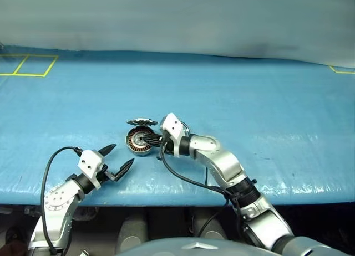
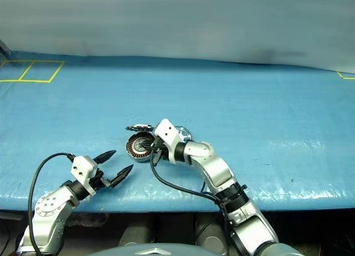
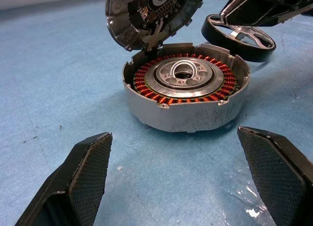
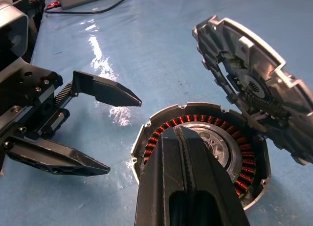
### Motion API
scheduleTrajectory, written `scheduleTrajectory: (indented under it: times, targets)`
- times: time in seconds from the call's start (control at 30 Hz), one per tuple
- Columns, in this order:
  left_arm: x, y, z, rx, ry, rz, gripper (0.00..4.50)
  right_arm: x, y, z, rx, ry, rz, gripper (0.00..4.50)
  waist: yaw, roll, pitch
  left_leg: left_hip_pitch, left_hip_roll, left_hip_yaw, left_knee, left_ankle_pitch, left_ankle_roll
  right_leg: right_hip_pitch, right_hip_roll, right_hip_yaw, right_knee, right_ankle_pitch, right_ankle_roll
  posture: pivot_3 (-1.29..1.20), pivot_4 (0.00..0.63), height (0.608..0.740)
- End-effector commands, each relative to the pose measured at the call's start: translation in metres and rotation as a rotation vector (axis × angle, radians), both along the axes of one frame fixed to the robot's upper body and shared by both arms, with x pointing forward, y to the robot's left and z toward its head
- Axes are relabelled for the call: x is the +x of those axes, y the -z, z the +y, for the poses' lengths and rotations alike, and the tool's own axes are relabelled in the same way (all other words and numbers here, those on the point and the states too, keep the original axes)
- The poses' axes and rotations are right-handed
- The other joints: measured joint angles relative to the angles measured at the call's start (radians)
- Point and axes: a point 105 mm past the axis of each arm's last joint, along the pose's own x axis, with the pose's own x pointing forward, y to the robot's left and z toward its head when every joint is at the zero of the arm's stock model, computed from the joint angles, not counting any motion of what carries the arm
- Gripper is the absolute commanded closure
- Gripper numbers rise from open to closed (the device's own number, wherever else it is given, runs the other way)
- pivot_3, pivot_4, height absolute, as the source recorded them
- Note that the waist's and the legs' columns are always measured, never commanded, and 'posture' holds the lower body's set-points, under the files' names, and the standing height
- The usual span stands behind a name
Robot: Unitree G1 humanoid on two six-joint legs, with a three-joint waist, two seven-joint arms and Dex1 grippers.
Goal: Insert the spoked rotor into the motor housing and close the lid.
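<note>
Desk (image 1: 266, 101): covered in blue sheeting, with yellow tape lines at its far left and far right corners.
Motor housing (image 3: 186, 86): sits on the desk near the front edge, open; its ring of copper windings and pale centre are exposed.
Lid (image 4: 259, 79): hinged up at the housing's far side, tilted back above it, toothed edge and cut-outs visible.
Spoked rotor (image 3: 239, 35): lies flat on the desk just beside the housing, on the side away from the left arm, partly covered by the right arm's fingers in the left wrist view.
In the way: the right gripper (image 1: 151, 138) lies across the top of the open housing, between the rotor and the cavity.
Writing: none legible on the parts.
Right arm pose: reaches in from the right, wrist bent toward the left, fingers (image 4: 188, 187) pressed together, grasping nothing, tip over the housing's centre.
Left arm pose: held low near the desk's front edge, pointing toward the housing.
Left gripper (image 1: 117, 159): near the housing but apart from it, fingers (image 3: 85, 174) spread wide, released.
</note>
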Motion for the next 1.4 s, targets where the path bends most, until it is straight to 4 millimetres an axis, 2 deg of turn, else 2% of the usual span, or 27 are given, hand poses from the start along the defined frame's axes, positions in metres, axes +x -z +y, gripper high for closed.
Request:
scheduleTrajectory:
  times: [0.03,0.23,0.6,0.8,0.97,1.2,1.4]
  targets:
    - [0.0,-0.009,-0.001,0.007,0.006,-0.043,0.0,0.007,-0.007,0.006,0.014,0.004,-0.036,4.48,0.0,0.0,0.0,0.0,0.0,0.0,0.0,0.0,0.0,0.0,0.0,0.0,0.0,0.0,0.0,0.0,0.15,0.74]
    - [0.0,-0.009,-0.001,0.006,0.004,-0.042,0.0,0.019,-0.001,0.01,-0.003,0.043,-0.04,4.48,-0.003,0.0,0.0,0.001,0.0,0.0,0.0,0.0,0.0,0.0,0.0,0.0,0.001,0.0,0.0,0.0,0.15,0.74]
    - [-0.001,-0.008,-0.001,0.008,0.005,-0.039,0.0,0.023,-0.004,0.018,-0.003,0.035,-0.056,4.48,-0.004,0.0,0.0,0.001,0.0,0.0,0.0,0.0,0.0,0.0,0.0,0.0,0.001,0.0,0.0,0.0,0.15,0.74]
    - [-0.001,-0.008,-0.001,0.008,0.004,-0.04,0.0,0.026,0.009,0.016,-0.087,0.045,-0.068,4.48,-0.005,0.0,0.0,0.001,0.0,0.0,0.0,0.0,0.0,0.0,0.0,0.0,0.001,0.0,0.0,0.0,0.15,0.74]
    - [-0.001,-0.008,-0.001,0.008,0.004,-0.039,0.0,0.026,0.016,0.01,-0.209,0.041,-0.164,4.48,-0.005,0.0,0.0,0.001,0.0,0.0,0.0,0.0,0.0,0.0,0.0,0.0,0.001,0.0,0.0,0.0,0.15,0.74]
    - [-0.001,-0.008,-0.001,0.009,0.003,-0.04,0.0,0.015,0.01,0.012,-0.204,0.015,-0.207,4.48,-0.004,0.0,0.0,0.001,0.0,0.0,0.0,0.0,0.0,0.0,0.0,0.0,0.001,0.0,0.0,0.0,0.15,0.74]
    - [0.0,-0.007,-0.002,0.007,0.009,-0.038,0.0,0.018,-0.001,0.012,-0.122,0.056,-0.186,4.48,-0.004,0.0,0.0,0.001,0.0,0.0,0.0,0.0,0.0,0.0,0.0,0.0,0.001,0.0,0.0,0.0,0.15,0.74]
